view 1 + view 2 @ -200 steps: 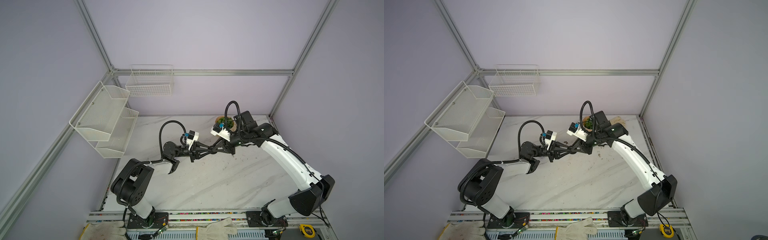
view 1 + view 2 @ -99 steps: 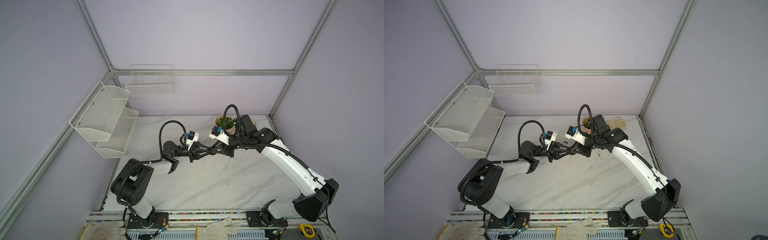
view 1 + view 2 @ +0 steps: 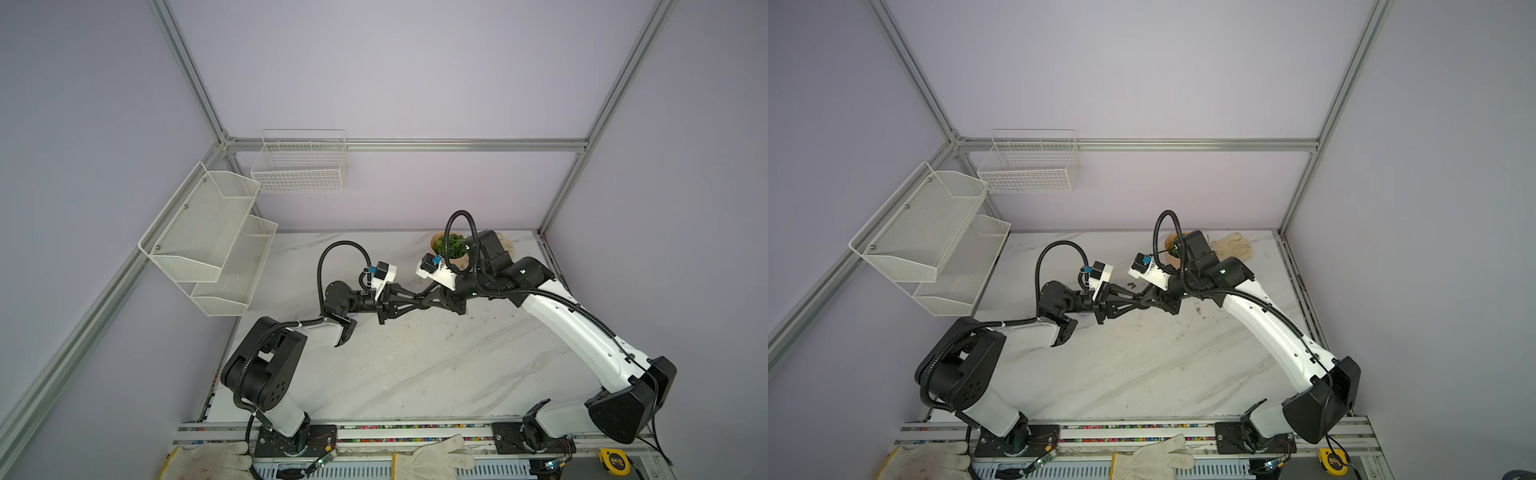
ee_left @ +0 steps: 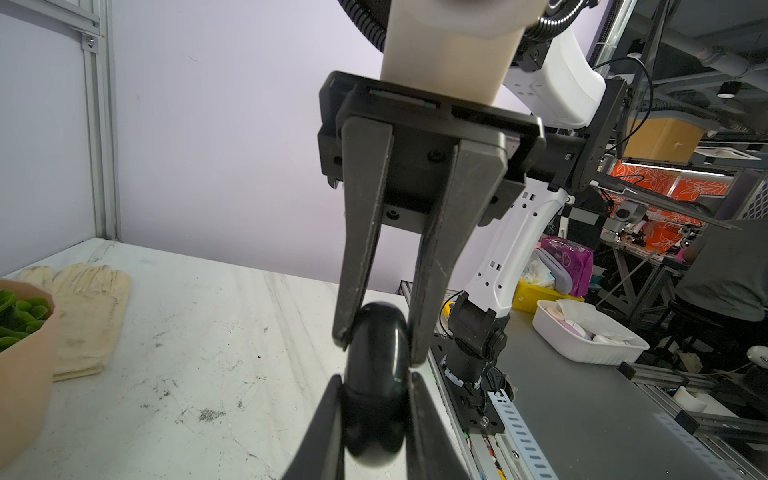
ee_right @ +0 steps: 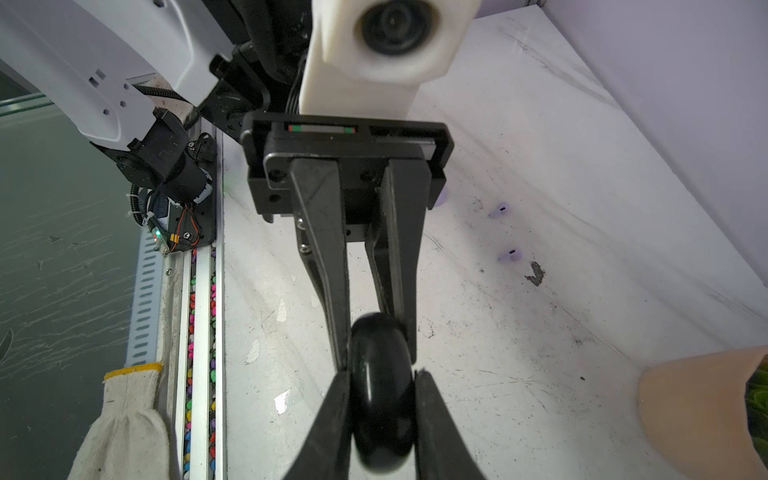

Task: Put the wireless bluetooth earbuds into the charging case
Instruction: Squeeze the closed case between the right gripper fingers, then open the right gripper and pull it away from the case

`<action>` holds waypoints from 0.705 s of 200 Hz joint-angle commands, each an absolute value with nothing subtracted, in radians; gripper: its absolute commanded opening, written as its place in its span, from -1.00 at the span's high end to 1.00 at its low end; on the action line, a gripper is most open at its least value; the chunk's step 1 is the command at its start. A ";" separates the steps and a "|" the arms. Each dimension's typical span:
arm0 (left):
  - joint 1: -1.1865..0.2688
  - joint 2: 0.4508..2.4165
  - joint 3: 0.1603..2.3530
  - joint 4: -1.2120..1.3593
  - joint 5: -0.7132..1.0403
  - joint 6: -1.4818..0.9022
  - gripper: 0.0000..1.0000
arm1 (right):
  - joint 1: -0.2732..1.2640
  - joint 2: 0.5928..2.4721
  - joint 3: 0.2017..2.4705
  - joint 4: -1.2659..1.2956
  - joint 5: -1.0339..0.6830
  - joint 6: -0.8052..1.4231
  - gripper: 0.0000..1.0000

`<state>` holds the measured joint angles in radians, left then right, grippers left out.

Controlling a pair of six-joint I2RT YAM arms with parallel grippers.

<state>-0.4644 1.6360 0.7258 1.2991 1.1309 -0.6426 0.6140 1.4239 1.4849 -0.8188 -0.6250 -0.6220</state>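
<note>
Gripping black case (image 4: 376, 419) in mid-air with both hands, tip to tip, just below frame centre in both top views. Clamping 1 side with left hand (image 4: 376, 378), narrowed tight onto it; clamping opposite side with right hand (image 5: 382, 374), likewise narrow and biting on same case. Lifted clear of surface (image 3: 415, 374), probably to let 1 hand brace base while other works lid, since hard to open such a small round glossy shell single-handed or flat on marble. Seeing no gap or open lid in either wrist view, so judging it shut and task at an early step: opening before any insertion. Spotting 2 lilac earbuds (image 5: 498, 210) lying loose on surface in right wrist view, near each other, near debris bit (image 5: 535, 274), well apart from case and untouched; presumably left there until a case stands open. Finding no black earbuds in any view. Ignoring pot (image 3: 451, 249) and glove (image 3: 1233, 245) along far edge of surface, right of frame centre, clear of work. Risking, by this reading, a slick case squirting out from between 4 fingertips under opposing pull
</note>
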 commanded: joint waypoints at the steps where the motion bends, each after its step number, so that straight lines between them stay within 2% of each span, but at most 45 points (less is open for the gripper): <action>1: -0.467 1.584 0.725 1.362 1.001 -0.675 1.00 | 0.661 1.459 1.442 -0.844 -0.638 -0.660 0.67; 97: -0.462 1.592 0.724 1.357 0.989 -0.686 1.00 | 0.672 1.483 1.429 -0.821 -0.633 -0.658 0.65; 105: -0.461 1.594 0.723 1.357 0.990 -0.686 1.00 | 0.672 1.485 1.438 -0.820 -0.621 -0.640 0.59; 127: -0.455 1.594 0.706 1.355 0.989 -0.692 1.00 | 0.672 1.478 1.517 -0.862 -0.530 -0.598 0.16; 141: -0.451 1.585 0.680 1.346 0.971 -0.684 1.00 | 0.672 1.453 1.566 -0.868 -0.487 -0.566 0.01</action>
